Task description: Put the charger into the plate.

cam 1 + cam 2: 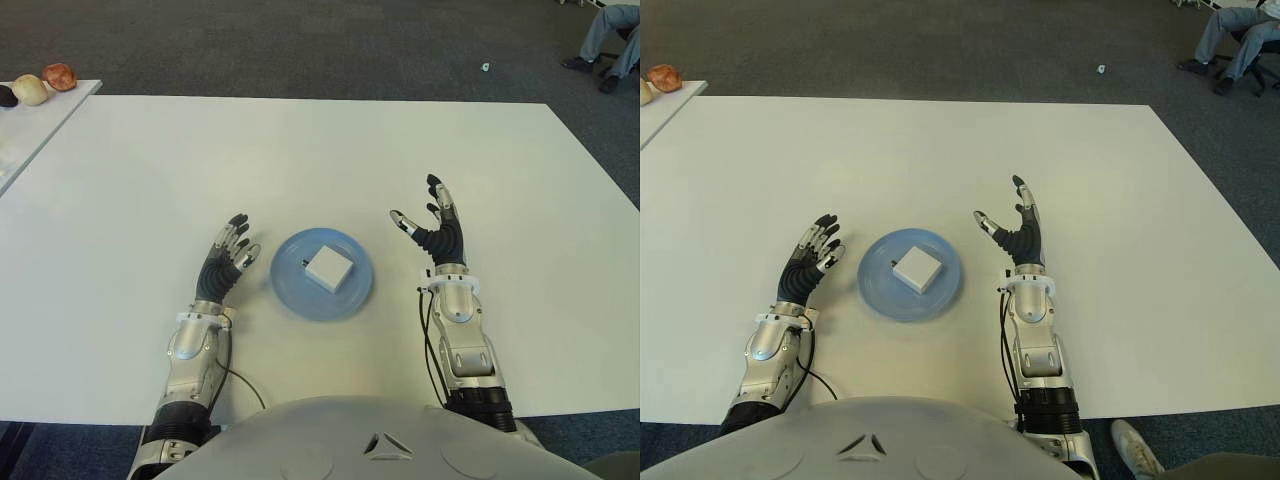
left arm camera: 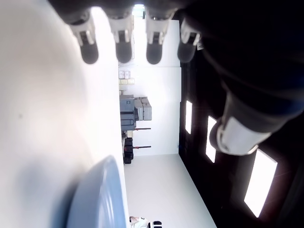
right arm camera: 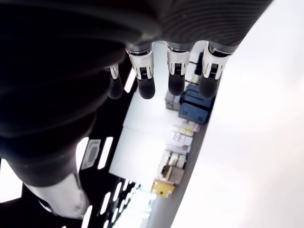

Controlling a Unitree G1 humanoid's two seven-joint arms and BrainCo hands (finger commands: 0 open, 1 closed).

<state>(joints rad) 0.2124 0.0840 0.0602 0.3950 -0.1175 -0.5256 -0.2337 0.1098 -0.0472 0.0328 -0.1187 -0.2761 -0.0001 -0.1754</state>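
white charger (image 1: 329,267) sitting flat inside the blue plate (image 1: 297,290), roughly in the middle, turned a bit so a corner aims back toward the robot. plate itself down on the white table (image 1: 300,150), close to the near edge and right in front of the robot's body.

left hand (image 1: 228,255) just left of the plate, fingertips nearly level with its rim but not touching it. fingers straight and loosely spread, thumb out to the side, nothing held. same story from the left wrist view: four fingertips (image 2: 123,50) lined up and extended, thumb apart, plate edge showing close by, empty palm.

right hand (image 1: 432,225) on the other side of the plate, a little farther off than the left one, raised with palm turned toward the plate. fingers wide open, thumb sticking out toward the plate, also gripping nothing. right wrist view agrees, fingers stretched out over bare table.

far left of the plate, second white table (image 1: 30,130) with a few round fruit-looking things (image 1: 58,76) on it. way off past the plate at the far right corner, a seated person's legs (image 1: 605,40) on the dark carpet (image 1: 300,45).
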